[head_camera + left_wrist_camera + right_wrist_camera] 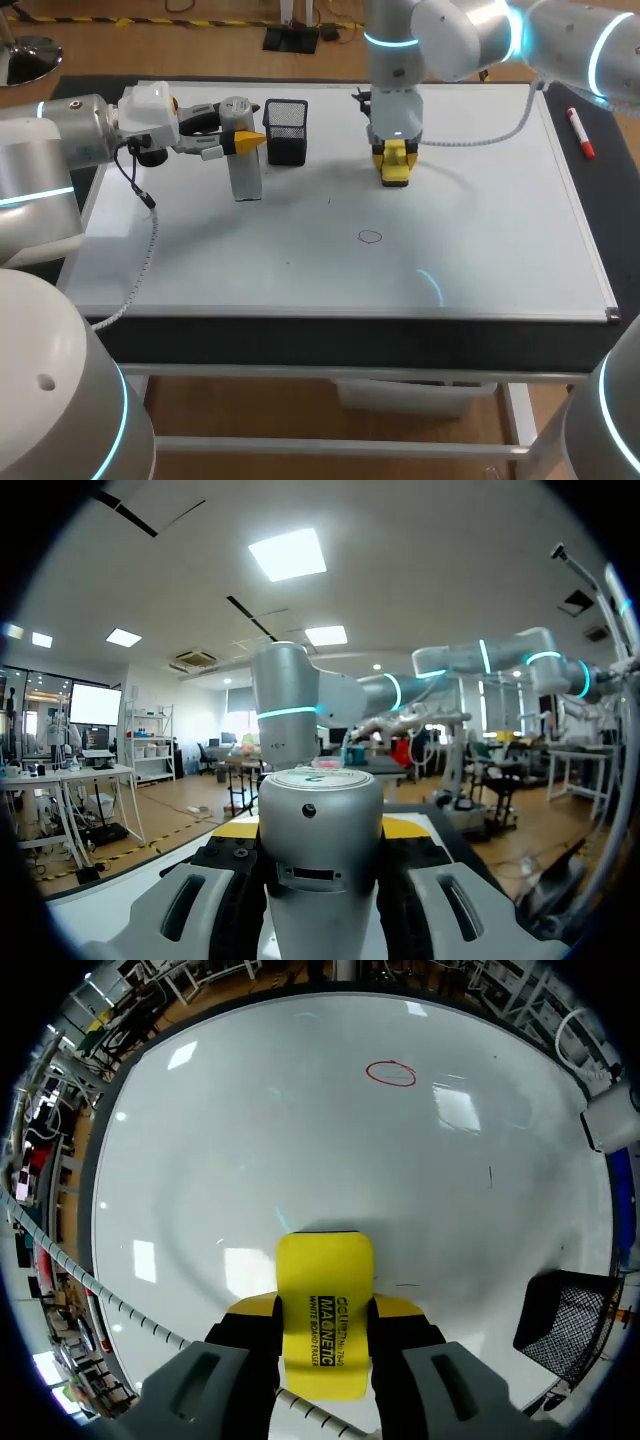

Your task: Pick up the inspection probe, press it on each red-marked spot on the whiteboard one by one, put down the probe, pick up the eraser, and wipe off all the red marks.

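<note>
My left gripper (243,143) is shut on the silver cylindrical inspection probe (246,175), which hangs upright over the whiteboard's (480,230) far left part. In the left wrist view the probe (320,820) fills the space between the fingers of the left gripper (322,880). My right gripper (396,160) is shut on the yellow eraser (396,168), low over the far middle of the board. In the right wrist view the eraser (325,1300) sits in the right gripper (322,1335), close to the whiteboard (250,1140). One red circle mark (370,237) (390,1073) lies ahead of it.
A black mesh holder (287,131) (570,1325) stands on the board just right of the probe. A red marker (581,133) lies on the dark table beyond the board's right edge. A white cable (150,240) trails from my left arm along the board's left side.
</note>
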`<move>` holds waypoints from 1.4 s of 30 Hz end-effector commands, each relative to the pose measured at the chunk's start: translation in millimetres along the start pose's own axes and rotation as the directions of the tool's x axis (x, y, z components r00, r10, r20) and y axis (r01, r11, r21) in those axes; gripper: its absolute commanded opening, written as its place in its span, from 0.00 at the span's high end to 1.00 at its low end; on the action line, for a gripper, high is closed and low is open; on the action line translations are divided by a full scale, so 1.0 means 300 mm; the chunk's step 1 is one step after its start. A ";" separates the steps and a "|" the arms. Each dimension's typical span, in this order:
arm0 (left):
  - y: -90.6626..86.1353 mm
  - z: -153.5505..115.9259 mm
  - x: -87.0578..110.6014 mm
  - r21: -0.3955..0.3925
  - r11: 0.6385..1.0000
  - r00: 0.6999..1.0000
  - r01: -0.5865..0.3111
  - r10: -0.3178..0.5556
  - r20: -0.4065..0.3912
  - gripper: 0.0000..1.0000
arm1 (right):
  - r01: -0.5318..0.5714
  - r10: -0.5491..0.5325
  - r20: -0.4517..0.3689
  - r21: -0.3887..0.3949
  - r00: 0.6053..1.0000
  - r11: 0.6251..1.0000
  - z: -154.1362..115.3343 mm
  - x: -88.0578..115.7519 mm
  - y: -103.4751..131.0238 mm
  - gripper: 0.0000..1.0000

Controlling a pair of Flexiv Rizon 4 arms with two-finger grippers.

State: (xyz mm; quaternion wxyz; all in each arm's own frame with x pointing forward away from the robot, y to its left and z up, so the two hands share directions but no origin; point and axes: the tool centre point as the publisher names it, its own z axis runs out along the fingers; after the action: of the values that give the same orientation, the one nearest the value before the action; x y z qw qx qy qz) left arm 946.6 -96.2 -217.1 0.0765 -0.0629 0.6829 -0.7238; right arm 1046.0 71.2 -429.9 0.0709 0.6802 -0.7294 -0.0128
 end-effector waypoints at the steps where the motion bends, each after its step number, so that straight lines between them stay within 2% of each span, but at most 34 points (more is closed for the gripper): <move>1: -0.003 0.001 -0.003 0.001 1.000 1.000 0.000 0.000 -0.002 1.00 | -0.012 0.012 0.009 0.006 1.000 1.000 0.018 0.064 0.007 1.00; 7: -0.003 0.001 -0.003 0.001 1.000 1.000 0.000 0.000 -0.002 1.00 | -0.050 0.050 0.022 0.012 0.999 0.999 -0.007 0.115 0.001 1.00; 14: -0.003 0.001 -0.003 0.001 1.000 1.000 0.000 0.000 -0.002 1.00 | -0.066 0.065 0.053 0.018 0.996 0.998 -0.135 0.176 -0.007 1.00; 23: -0.003 0.001 -0.003 0.001 1.000 1.000 0.000 0.000 -0.002 1.00 | -0.126 0.118 0.113 0.067 0.987 0.990 -0.251 0.312 -0.043 1.00; 32: -0.003 0.001 -0.003 0.001 1.000 1.000 0.000 0.000 -0.002 1.00 | -0.187 0.178 0.116 0.070 0.977 0.980 -0.261 0.464 -0.045 1.00; 42: -0.003 0.001 -0.003 0.001 1.000 1.000 0.000 0.000 -0.002 1.00 | -0.216 0.206 0.123 0.078 0.971 0.973 -0.258 0.543 -0.019 1.00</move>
State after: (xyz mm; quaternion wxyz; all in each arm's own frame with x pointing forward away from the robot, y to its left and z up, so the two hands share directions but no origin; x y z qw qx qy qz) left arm 946.7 -96.4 -217.1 0.0766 -0.0629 0.6827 -0.7239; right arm 1056.6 -79.5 -342.1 0.0066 0.5975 -0.8018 -0.0128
